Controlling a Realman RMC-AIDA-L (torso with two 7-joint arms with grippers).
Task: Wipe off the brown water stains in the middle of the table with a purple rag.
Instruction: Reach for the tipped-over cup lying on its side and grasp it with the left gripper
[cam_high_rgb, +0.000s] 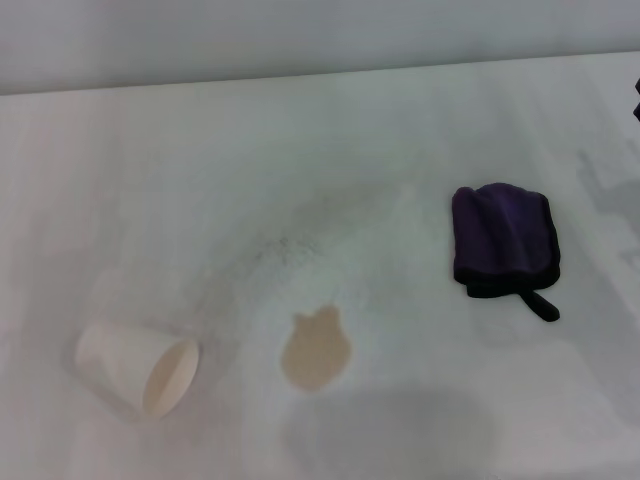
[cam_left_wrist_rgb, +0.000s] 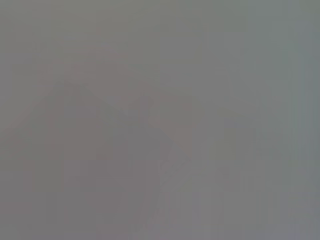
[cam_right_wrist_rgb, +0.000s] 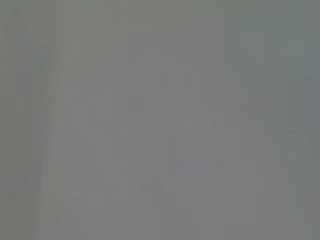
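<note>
Rag first: the small dark purple cloth rag with black edging (cam_high_rgb: 503, 240) lies on the wide white tabletop (cam_high_rgb: 150, 180), right of and farther than the tan, lobed puddle stain (cam_high_rgb: 316, 352), its long axis near-to-far. A tipped white paper cup (cam_high_rgb: 137, 369) lies left. Neither pincer shows, so I cannot tell their state; the right arm is probably nearer.

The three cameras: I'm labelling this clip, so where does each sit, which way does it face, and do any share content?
Head view: from the robot's head, forward and down at the table, showing the purple rag, brown water stains and a tipped paper cup; no arm clearly shows.
Left wrist view: on the left wrist; only blank grey.
Right wrist view: on the right wrist; likewise blank grey.
Shared: nothing identifiable.
</note>
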